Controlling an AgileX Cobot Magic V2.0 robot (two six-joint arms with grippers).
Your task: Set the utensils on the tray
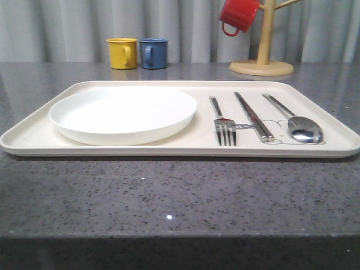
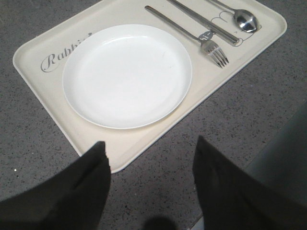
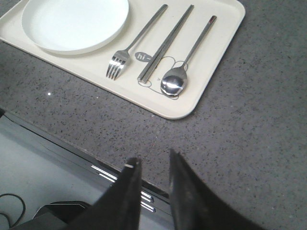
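grey speckled countertop point(image 1: 169, 197), pale pleated curtains point(image 1: 67, 28)

Bright, even light; plate point(image 1: 122, 114) glares white.

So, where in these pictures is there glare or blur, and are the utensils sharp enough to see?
Front view: the plate is overexposed, almost featureless; the spoon bowl shows bright highlights. Right wrist view: the spoon bowl glints, and the fork and chopsticks are sharp. Left wrist view: the left gripper fingers are dark and soft; the tray lettering is readable.

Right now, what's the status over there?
Left tool open, right tool nearly shut, both empty. Fork, chopsticks, spoon on tray. Nothing in the way.
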